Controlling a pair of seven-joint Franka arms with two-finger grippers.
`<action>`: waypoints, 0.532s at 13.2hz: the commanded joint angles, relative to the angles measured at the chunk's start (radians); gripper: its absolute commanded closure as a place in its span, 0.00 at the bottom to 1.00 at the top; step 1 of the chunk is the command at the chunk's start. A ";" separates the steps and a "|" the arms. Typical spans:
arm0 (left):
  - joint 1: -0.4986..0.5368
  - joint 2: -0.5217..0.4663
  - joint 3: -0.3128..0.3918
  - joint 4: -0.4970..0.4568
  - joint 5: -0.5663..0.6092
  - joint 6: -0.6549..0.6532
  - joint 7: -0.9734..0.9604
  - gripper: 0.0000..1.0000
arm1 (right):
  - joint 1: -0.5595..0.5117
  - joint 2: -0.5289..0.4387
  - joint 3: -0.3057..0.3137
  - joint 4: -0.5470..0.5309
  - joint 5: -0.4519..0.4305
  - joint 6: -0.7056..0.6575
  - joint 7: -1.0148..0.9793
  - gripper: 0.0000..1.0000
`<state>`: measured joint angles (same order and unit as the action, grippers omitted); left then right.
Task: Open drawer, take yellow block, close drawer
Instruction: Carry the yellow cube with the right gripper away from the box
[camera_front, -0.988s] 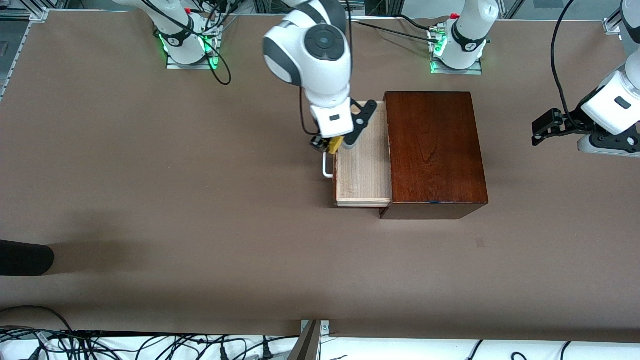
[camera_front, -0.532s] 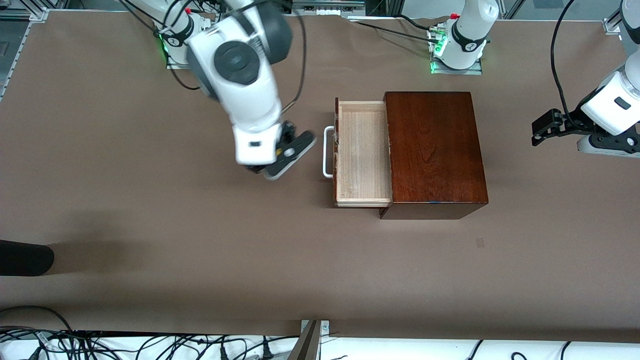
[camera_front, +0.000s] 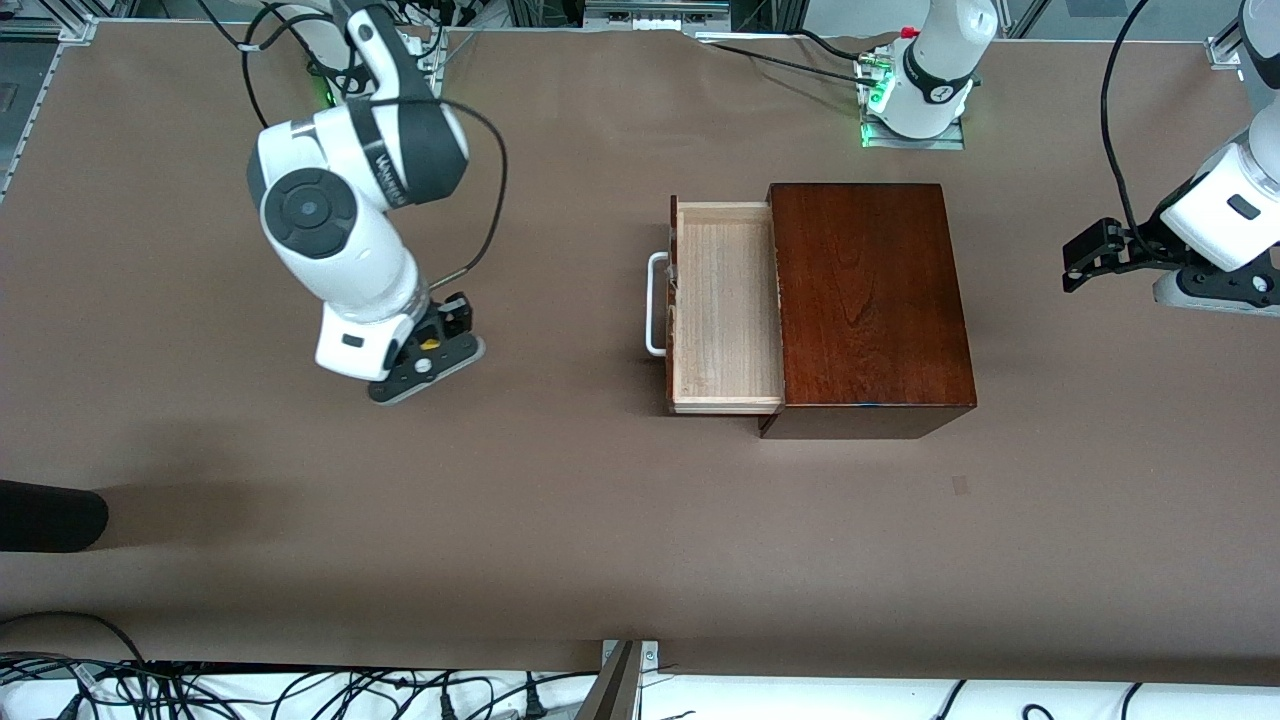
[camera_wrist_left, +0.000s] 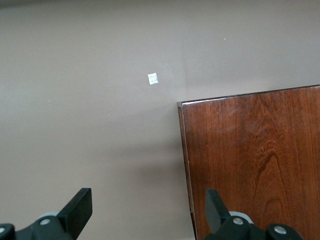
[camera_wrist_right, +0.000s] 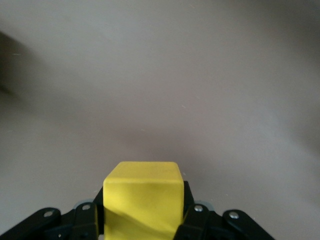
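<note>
The dark reddish-brown box (camera_front: 870, 300) sits mid-table with its drawer (camera_front: 725, 305) pulled out toward the right arm's end; the pale wood inside shows nothing in it, and the white loop handle (camera_front: 655, 305) sticks out from its front. My right gripper (camera_front: 432, 358) hangs over bare table toward the right arm's end, well away from the drawer, shut on the yellow block (camera_wrist_right: 142, 200). A sliver of the yellow block (camera_front: 430, 344) peeks out under the hand. My left gripper (camera_front: 1085, 262) waits open at the left arm's end, beside the box corner (camera_wrist_left: 250, 160), its fingers (camera_wrist_left: 80, 210) spread wide.
A dark rounded object (camera_front: 50, 515) lies at the table edge at the right arm's end, nearer the camera. Cables (camera_front: 300, 690) run along the near edge. A small pale tag (camera_wrist_left: 152, 78) lies on the brown table (camera_front: 500, 500) near the box.
My right gripper has lifted the yellow block out of the drawer and carried it toward the right arm's end of the table. The left arm has not moved.
</note>
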<state>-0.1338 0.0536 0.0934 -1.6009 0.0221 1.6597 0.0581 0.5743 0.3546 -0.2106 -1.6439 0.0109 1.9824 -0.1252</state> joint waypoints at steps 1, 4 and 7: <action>-0.001 0.032 -0.001 0.033 -0.036 -0.008 0.009 0.00 | 0.010 -0.138 -0.045 -0.262 0.015 0.146 0.047 1.00; -0.007 0.043 -0.004 0.035 -0.037 -0.008 0.008 0.00 | 0.010 -0.203 -0.105 -0.451 0.015 0.304 0.058 1.00; -0.003 0.043 -0.004 0.035 -0.037 -0.008 0.020 0.00 | 0.010 -0.235 -0.170 -0.585 0.017 0.420 0.059 1.00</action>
<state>-0.1413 0.0824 0.0860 -1.6002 0.0214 1.6606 0.0581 0.5752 0.1820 -0.3422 -2.1218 0.0139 2.3400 -0.0773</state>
